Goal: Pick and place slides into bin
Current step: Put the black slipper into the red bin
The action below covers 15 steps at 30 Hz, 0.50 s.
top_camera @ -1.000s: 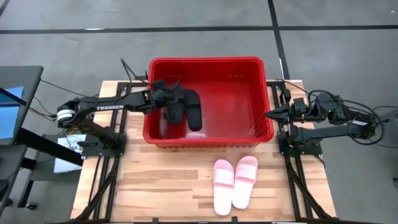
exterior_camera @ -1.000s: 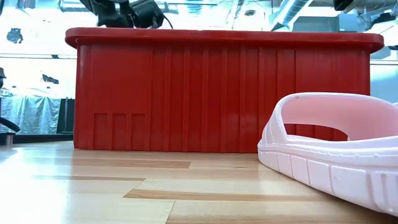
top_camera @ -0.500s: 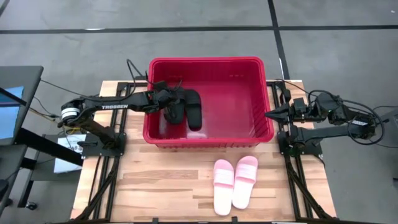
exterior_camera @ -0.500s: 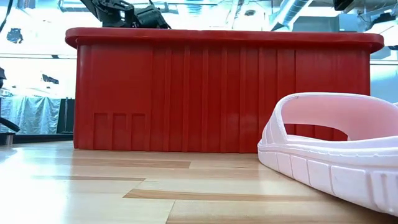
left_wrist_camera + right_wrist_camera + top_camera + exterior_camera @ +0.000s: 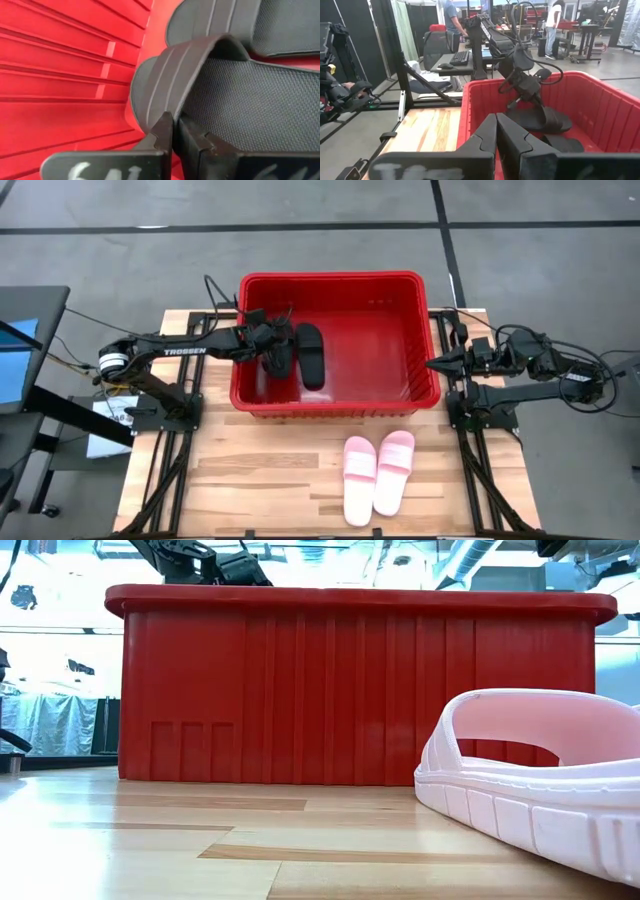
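A light wooden plank surface [image 5: 250, 470] carries the things. On its far half sits the red bin [image 5: 335, 406], spanning most of the width between the two arm mounts. On the near half, toward the right, the pale pink slides [image 5: 378, 475] lie side by side, touching each other, just in front of the bin and apart from its wall

1. "TROSSEN" stands in white capitals along the dark left robot arm [image 5: 180, 351], seen from the high view, where the arm reaches toward the red plastic bin.
2. White handwritten marks sit on the dark wrist plates at the base of each wrist view; they are cropped and cannot be read.
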Each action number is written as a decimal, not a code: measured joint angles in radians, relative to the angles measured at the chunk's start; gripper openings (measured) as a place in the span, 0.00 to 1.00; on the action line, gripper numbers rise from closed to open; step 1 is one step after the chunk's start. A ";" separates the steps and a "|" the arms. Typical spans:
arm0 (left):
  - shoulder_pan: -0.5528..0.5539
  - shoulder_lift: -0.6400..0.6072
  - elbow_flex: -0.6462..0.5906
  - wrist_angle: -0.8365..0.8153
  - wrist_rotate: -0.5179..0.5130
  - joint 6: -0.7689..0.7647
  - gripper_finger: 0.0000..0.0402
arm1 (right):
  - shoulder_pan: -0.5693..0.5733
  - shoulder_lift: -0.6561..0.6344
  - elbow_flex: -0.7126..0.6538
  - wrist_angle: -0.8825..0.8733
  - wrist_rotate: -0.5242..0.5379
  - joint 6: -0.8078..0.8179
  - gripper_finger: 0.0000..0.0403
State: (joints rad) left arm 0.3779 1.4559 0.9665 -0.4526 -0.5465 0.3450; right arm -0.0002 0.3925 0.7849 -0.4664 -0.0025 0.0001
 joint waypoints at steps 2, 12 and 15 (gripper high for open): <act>0.000 0.000 0.000 0.000 0.001 0.000 0.00 | 0.000 0.000 0.000 0.000 0.000 0.000 0.00; 0.000 0.000 0.000 0.010 0.019 0.008 0.00 | 0.000 0.000 0.000 0.000 0.000 0.000 0.00; 0.000 0.001 0.000 0.010 0.019 0.009 0.00 | 0.000 0.000 0.000 0.000 0.000 0.000 0.00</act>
State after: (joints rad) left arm 0.3779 1.4568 0.9665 -0.4422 -0.5270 0.3545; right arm -0.0003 0.3927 0.7849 -0.4664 -0.0025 -0.0001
